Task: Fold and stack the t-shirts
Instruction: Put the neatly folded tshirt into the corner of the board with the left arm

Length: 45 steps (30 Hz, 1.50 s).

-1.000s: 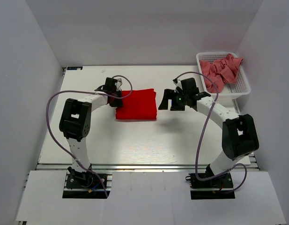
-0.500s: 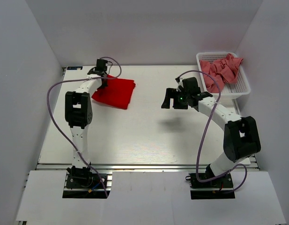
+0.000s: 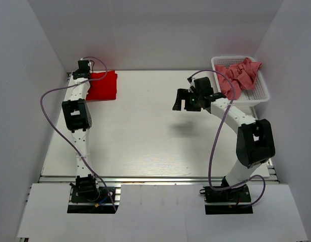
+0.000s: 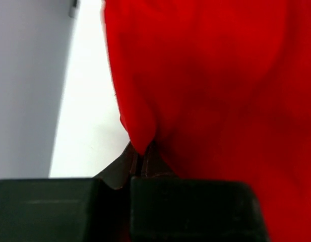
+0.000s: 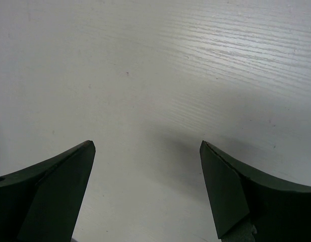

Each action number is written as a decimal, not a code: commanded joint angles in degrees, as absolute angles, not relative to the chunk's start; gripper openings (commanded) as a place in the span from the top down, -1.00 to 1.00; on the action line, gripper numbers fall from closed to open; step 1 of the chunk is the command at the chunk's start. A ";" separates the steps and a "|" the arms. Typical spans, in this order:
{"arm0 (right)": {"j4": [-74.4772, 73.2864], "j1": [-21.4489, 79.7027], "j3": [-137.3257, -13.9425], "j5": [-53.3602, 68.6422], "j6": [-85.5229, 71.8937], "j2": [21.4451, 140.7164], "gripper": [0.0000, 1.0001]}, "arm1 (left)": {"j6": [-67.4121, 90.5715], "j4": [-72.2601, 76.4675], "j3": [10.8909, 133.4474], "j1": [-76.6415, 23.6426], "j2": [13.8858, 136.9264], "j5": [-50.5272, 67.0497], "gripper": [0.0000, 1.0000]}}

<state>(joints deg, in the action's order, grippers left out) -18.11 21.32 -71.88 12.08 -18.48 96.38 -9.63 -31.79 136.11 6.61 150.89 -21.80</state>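
No text, label, brand, number or sign can be read in any view.

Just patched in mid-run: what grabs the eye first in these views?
The folded red t-shirt at the far left corner of the table stands out most, its edge pinched in the shut left gripper. Next comes the heap of pink t-shirts in the white basket at far right, with the right gripper hanging open over the table nearby.
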 commanded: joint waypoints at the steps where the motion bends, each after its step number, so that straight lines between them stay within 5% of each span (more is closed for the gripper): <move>1: -18.19 21.00 -75.06 11.51 -18.02 97.64 -0.81 | -11.16 -26.46 138.42 7.82 147.39 -21.27 1.00; 7: -18.81 20.83 -76.82 13.44 -18.19 99.58 -0.81 | -11.16 -23.83 139.75 9.93 147.92 -18.73 0.99; 9: -18.81 20.66 -76.99 14.32 -18.02 100.10 -0.81 | -11.16 -23.20 139.75 9.93 147.92 -17.67 0.82; 10: -18.72 20.83 -76.91 14.50 -18.19 100.37 -0.81 | -11.16 -23.20 140.53 9.93 147.92 -17.67 0.67; 11: -18.89 20.66 -76.99 14.68 -18.19 100.46 -0.81 | -10.38 -23.20 140.54 9.93 146.96 -17.67 0.19; 14: -19.34 20.74 -76.99 13.72 -18.37 99.76 -0.81 | -8.62 -23.20 137.38 9.93 144.24 -16.62 -0.02; 15: -19.42 20.83 -76.82 13.54 -18.46 99.41 -0.81 | -8.61 -23.20 136.59 9.93 143.18 -16.09 -0.75; 16: -19.25 20.66 -76.73 13.36 -18.72 98.27 -0.81 | -8.61 -23.20 135.19 9.93 141.26 -16.08 -0.99; 26: -14.86 20.48 -66.19 9.67 -21.18 86.67 -0.81 | -0.63 -30.67 125.88 5.72 127.20 -8.63 -1.00; 38: -9.93 18.90 -44.83 4.49 -20.39 67.61 -0.81 | 18.71 -4.77 52.54 -21.69 79.08 -7.38 -1.00; 45: -6.33 18.72 -32.70 1.32 -21.70 56.52 -0.81 | 20.30 -13.61 44.65 -31.73 63.91 -16.85 -1.00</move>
